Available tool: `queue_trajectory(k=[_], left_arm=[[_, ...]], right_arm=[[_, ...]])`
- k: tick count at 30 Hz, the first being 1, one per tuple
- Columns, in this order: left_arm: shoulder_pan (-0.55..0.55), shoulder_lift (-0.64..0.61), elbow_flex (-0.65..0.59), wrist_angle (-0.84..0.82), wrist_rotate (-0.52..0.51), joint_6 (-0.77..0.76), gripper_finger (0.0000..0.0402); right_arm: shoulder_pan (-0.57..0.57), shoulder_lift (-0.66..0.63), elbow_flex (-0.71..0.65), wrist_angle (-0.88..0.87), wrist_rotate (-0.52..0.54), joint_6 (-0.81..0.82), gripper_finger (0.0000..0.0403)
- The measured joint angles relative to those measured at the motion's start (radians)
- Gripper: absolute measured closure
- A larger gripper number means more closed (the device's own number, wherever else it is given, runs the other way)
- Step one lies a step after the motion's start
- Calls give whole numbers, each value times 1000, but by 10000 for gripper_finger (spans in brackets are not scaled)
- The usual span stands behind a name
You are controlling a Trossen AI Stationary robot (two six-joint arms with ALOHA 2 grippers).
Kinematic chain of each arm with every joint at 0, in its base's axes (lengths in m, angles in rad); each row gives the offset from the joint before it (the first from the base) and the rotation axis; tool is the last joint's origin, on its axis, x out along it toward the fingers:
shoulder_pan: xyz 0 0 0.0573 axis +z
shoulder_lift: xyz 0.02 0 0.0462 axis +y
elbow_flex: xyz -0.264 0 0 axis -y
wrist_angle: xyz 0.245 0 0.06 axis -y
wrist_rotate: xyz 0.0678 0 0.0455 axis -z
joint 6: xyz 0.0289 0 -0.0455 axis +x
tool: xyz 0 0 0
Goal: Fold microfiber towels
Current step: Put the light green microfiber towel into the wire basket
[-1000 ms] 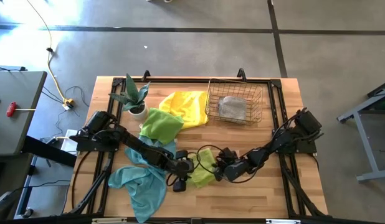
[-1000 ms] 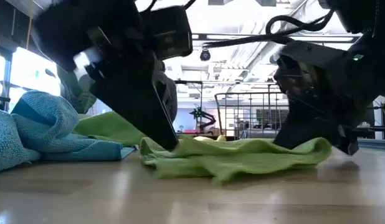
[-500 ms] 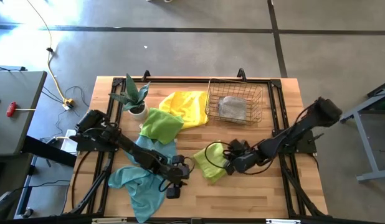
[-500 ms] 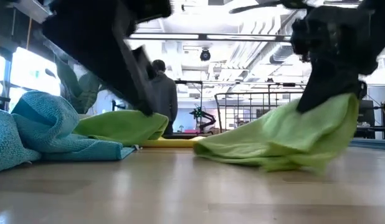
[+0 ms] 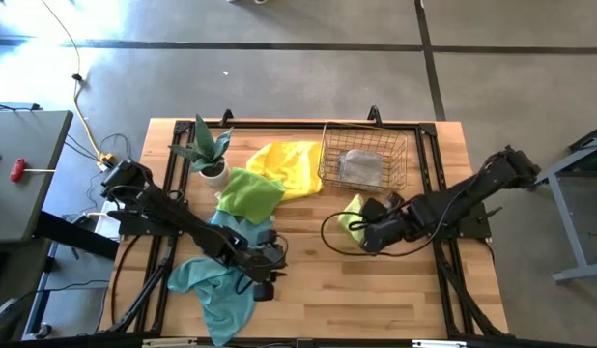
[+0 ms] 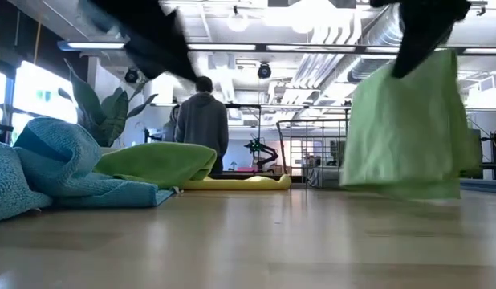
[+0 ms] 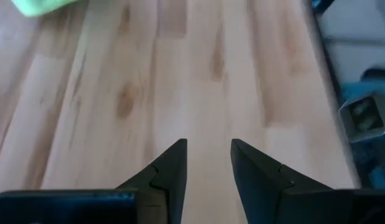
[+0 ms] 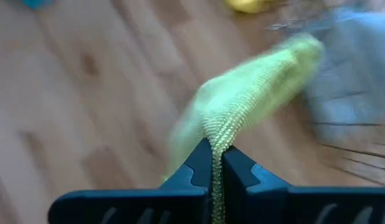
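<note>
Since a second ago, the right hand point(image 5: 361, 228) is lifting the lime towel point(image 5: 353, 215) clear of the tabletop point(image 5: 376, 290), pinching one edge so it hangs open; the left hand point(image 5: 263, 287) is hovering empty, fingers apart.

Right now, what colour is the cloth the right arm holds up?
Lime green towel, clearest in the low view.

The surface point(image 5: 376, 290) is bare wood across its front and centre, giving open passage there. Obstacles: the basket point(image 5: 364, 158) at rear right, the plant point(image 5: 208, 150) at rear left, and the towels point(image 5: 242, 208) heaped along the left side. The right claw point(image 5: 368, 233) holds a lime towel point(image 5: 353, 214) hanging above the surface just in front of the basket.
</note>
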Motion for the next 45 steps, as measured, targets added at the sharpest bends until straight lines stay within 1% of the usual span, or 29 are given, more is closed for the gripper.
queue_trajectory(k=[1, 3, 5, 7, 10, 14, 19, 21, 24, 27, 32, 36, 40, 45], left_arm=[[0, -1, 4, -2, -9, -4, 287], [-7, -25, -3, -52, -38, -14, 287], [-11, -26, 3, -26, -44, -15, 287], [-13, -35, -1, -59, -57, -14, 287], [-14, -39, 0, -57, -60, -15, 287], [-14, -38, 0, -59, -60, -15, 287], [-10, -38, 0, -69, -60, -14, 287], [-5, -38, 0, -75, -68, -12, 287], [5, -38, 0, -79, -79, -5, 287], [22, -38, 0, -82, -83, -3, 287], [50, -38, 0, -82, -83, 22, 287], [74, -38, 0, -83, -83, 43, 287], [93, -38, 0, -85, -83, 73, 287], [122, -38, 0, -88, -83, 109, 287]], right_arm=[[-6, 2, 30, -55, 14, -19, 403], [-24, 11, 92, -98, 49, -60, 403], [-38, 16, 139, -182, 64, -86, 403], [-64, 16, 183, -217, 100, -121, 403], [-108, 17, 235, -312, 138, -160, 403], [-177, 16, 289, -341, 155, -268, 403], [-236, 16, 321, -300, 160, -486, 403], [-263, 16, 333, -277, 185, -565, 403], [-317, 16, 346, -245, 213, -673, 403], [-382, 16, 346, -195, 207, -763, 403], [-523, 16, 291, -106, 126, -894, 403], [-634, 16, 205, -52, 102, -957, 403], [-716, 17, 92, 69, 93, -1048, 403], [-796, 17, -56, 263, 44, -1166, 403]])
